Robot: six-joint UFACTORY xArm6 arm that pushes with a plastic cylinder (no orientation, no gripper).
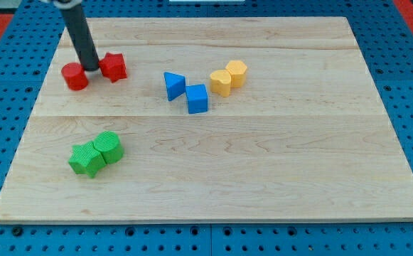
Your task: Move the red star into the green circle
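Observation:
The red star [114, 67] lies near the board's top left. A red circle [74, 76] lies just to its left. My tip [91, 69] stands between the two red blocks, touching or nearly touching both. The green circle [109, 147] lies at the lower left, well below the red star, touching a green star [85, 159] on its left.
A blue triangle [174, 84] and a blue cube [197, 98] lie at the upper middle. Two yellow blocks [221, 82] [237, 72] lie to their right. The wooden board [277, 163] rests on a blue pegboard.

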